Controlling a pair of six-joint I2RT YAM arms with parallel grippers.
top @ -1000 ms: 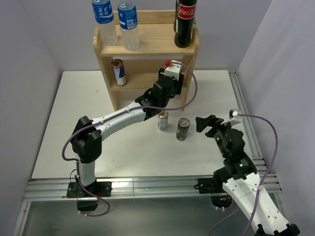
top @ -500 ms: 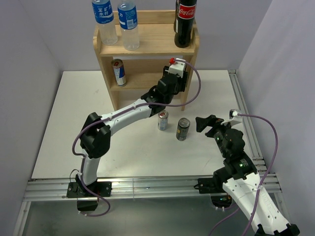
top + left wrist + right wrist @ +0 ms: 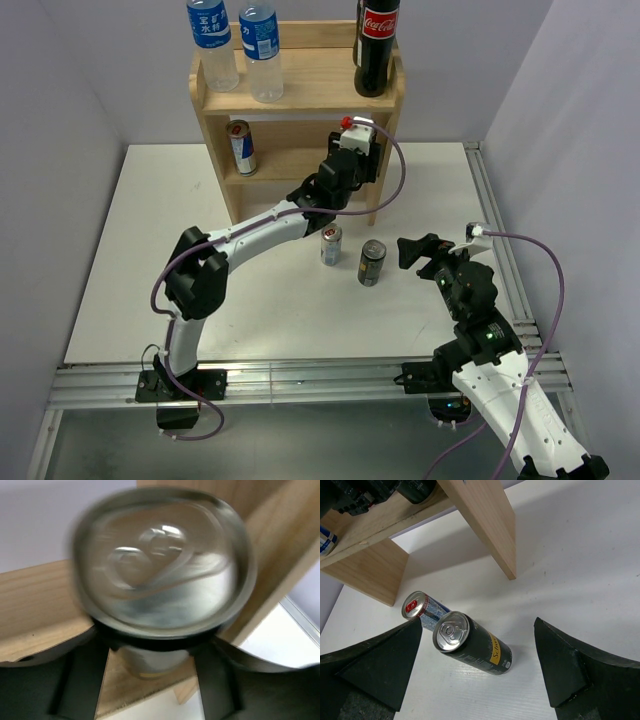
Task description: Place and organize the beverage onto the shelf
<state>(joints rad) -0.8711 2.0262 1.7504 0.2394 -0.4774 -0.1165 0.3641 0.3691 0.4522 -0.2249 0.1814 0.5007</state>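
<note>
The shelf [image 3: 300,92] stands at the far edge of the white table [image 3: 140,260], against the back wall; two water bottles [image 3: 213,45] [image 3: 261,50] stand at the left of its top board and a cola bottle [image 3: 377,48] at the right corner; on the lower tier [image 3: 290,162] a blue and silver can with a red top [image 3: 240,147] stands at the left end. The left arm stretches across the table to the right end of that lower tier; in the wrist view the left gripper [image 3: 156,650] is opening around a can [image 3: 160,565], its dark fingers [image 3: 82,680] to either side of the body just under the rim; the silver lid with its pull tab faces the camera, blurred; pale wood shows behind and below the can, but whether its base rests on the board I cannot tell. On the table, in front of the shelf's right leg, two more cans stand upright: a silver-blue can [image 3: 331,245] and, just to its right and a little nearer, a dark can [image 3: 372,262] with a yellow label; a small gap between them shows from above. The right gripper [image 3: 424,252] hovers just right of the dark can, pointed toward both cans, jaws spread wide and holding nothing.
</note>
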